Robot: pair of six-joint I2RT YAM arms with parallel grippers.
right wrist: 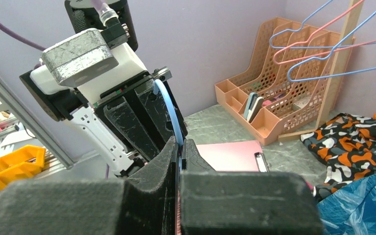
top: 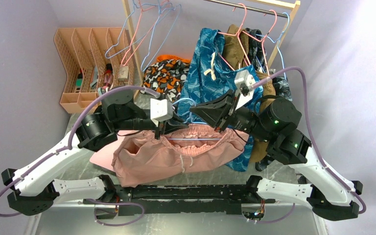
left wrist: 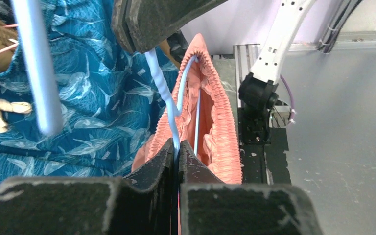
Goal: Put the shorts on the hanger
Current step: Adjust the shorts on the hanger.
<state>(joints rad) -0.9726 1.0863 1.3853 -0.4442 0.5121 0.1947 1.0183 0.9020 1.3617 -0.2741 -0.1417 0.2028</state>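
Pinching the hanger [top: 196,139] from both sides: left gripper [left wrist: 177,147] pressed together on its blue wire, right gripper [right wrist: 180,144] clamped on it likewise. Shorts [top: 152,159] lie on the table [top: 274,171] between the 2 arms, with the wire threaded inside the gathered waistband. Judged well along. Left to do: seat the waistband evenly, then release.

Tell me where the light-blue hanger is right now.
Centre of the top view: the hanger sits partly inside the shorts, pinched by the left gripper and right gripper, beside the blue patterned garment.
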